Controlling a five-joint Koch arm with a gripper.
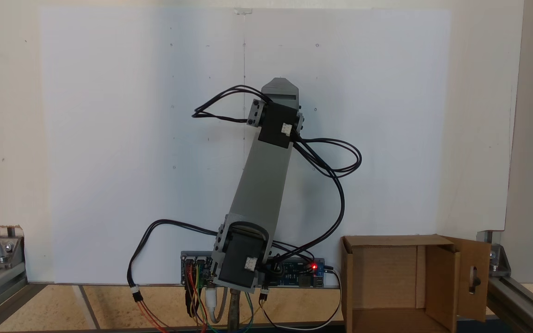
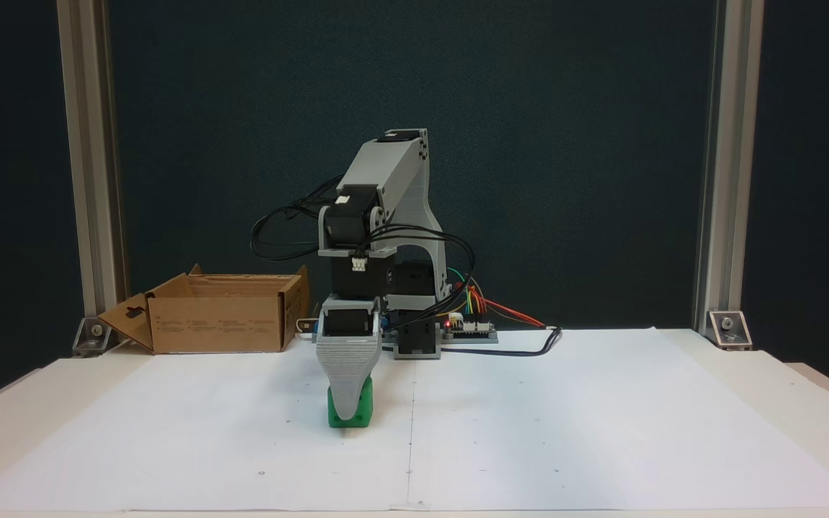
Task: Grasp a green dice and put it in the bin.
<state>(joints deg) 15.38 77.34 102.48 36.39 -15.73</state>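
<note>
In a fixed view the grey arm (image 2: 393,216) rises from its base, folds at the elbow and points its wrist straight down. The gripper (image 2: 348,416) hangs tip-down at the paper, one broad ribbed jaw facing the camera and hiding the other, so the jaws' spacing cannot be told.

A white paper-covered table (image 2: 601,432) carries the green dice (image 2: 362,414), the bin (image 2: 216,324) and the arm's base (image 2: 414,338).

Laboratory test rig: aluminium frame posts (image 2: 91,165), paper-covered worktop (image 2: 529,432), bare controller board (image 2: 468,327) behind the claw (image 2: 348,410).
</note>
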